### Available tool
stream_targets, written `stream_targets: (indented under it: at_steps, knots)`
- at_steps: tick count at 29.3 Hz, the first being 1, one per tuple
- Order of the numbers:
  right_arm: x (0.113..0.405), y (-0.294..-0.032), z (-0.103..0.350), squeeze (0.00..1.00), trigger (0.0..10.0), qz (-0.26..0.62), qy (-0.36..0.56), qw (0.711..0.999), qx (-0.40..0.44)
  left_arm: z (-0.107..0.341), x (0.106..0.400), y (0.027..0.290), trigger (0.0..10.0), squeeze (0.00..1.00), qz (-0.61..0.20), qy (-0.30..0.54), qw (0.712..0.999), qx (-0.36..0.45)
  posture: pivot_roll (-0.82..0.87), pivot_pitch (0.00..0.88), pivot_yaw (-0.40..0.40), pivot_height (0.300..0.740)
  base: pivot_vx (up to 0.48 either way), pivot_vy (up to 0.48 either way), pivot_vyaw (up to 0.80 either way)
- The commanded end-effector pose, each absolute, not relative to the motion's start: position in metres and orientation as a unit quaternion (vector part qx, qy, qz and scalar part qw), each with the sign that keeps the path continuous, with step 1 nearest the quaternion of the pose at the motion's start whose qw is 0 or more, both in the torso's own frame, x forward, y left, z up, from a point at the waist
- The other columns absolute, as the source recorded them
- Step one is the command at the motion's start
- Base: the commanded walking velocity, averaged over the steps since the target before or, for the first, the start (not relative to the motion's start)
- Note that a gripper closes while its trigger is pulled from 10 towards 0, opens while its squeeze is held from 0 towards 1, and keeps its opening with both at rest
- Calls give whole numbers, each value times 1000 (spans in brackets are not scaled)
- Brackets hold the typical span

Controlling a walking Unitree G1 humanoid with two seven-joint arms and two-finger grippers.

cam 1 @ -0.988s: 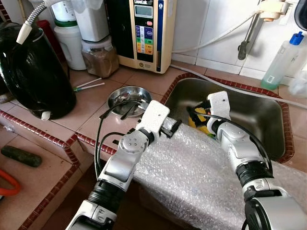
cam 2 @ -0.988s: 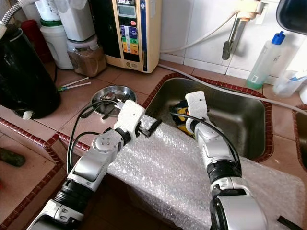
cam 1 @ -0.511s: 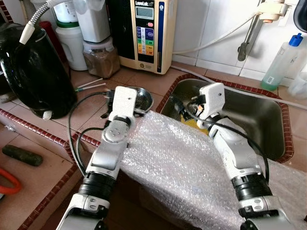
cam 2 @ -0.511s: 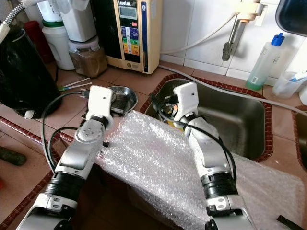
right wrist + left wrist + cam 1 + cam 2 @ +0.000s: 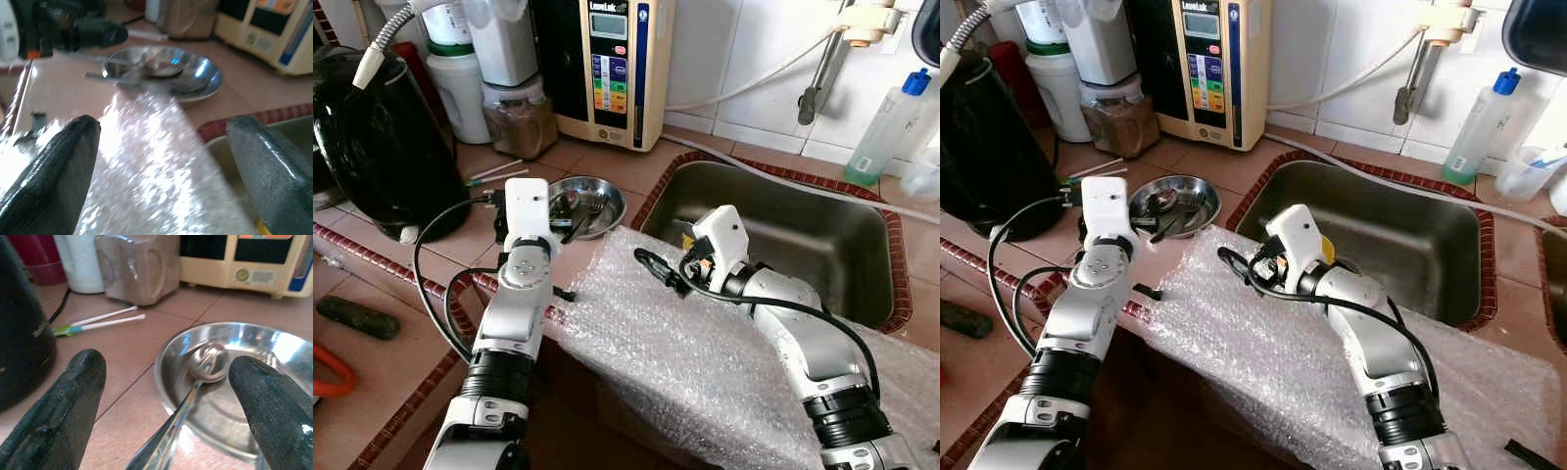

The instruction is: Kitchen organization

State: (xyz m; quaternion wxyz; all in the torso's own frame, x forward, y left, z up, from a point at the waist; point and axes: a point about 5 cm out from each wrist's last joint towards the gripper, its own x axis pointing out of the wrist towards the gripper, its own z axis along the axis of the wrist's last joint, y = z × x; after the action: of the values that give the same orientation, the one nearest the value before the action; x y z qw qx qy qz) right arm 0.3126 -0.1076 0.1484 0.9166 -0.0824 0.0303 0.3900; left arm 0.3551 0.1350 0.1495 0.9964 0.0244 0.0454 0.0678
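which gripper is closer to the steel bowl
Left. The left gripper is open right at the steel bowl, its fingers astride the spoon in it. The right gripper is open over the bubble wrap, farther off.

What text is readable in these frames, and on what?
"LeveLuk": partly cut off by the frame's top edge, on the cream and black water ioniser machine at the back of the counter.
Coloured button labels and small print on the same machine's front panel: too small to read.
Blue-capped clear plastic bottle by the sink: no legible label.
Black kettle, round steel dish, bubble wrap sheet: no text.
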Motion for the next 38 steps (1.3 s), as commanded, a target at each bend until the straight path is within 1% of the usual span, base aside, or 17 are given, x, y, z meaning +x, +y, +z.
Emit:
stream_targets:
  at_steps: [1,6,9,12,13,15,16,17,18,24,38]
  knots:
    - [308,-103,151,0,10000,405,28,909,-99,148,353,140,10000,0,81,52,995,26,39,0,32,740,0,0,0]
    - [308,-103,149,0,10000,406,34,907,-105,144,352,142,10000,0,82,64,994,29,38,0,33,740,0,0,0]
    - [307,-103,149,0,10000,405,35,907,-109,139,350,139,10000,0,77,88,993,5,38,0,34,740,0,0,0]
    - [307,-102,148,0,10000,404,36,907,-113,136,349,140,10000,0,82,99,992,3,36,0,35,740,0,0,0]
    - [308,-103,148,0,10000,403,37,907,-117,136,349,140,6196,0,82,99,992,0,36,0,35,740,0,0,0]
    - [308,-103,147,0,10000,403,37,907,-118,136,349,140,6196,0,82,99,992,-1,37,0,35,740,0,0,0]
    - [308,-103,147,0,10000,402,38,907,-119,135,349,139,1843,0,81,104,991,-6,38,0,35,740,0,0,0]
    - [308,-103,147,0,10000,402,39,907,-119,135,349,139,1843,0,81,107,991,-10,38,0,35,740,0,0,0]
    - [308,-102,146,0,10000,404,39,906,-120,134,349,139,78,0,81,111,990,-15,38,0,35,740,0,0,0]
    - [307,-101,145,0,10000,406,43,904,-125,129,348,136,0,0,75,135,987,-43,35,0,39,740,0,0,0]
    - [308,-101,142,0,10000,401,44,905,-133,129,348,136,0,0,75,137,986,-62,35,0,39,740,0,0,0]
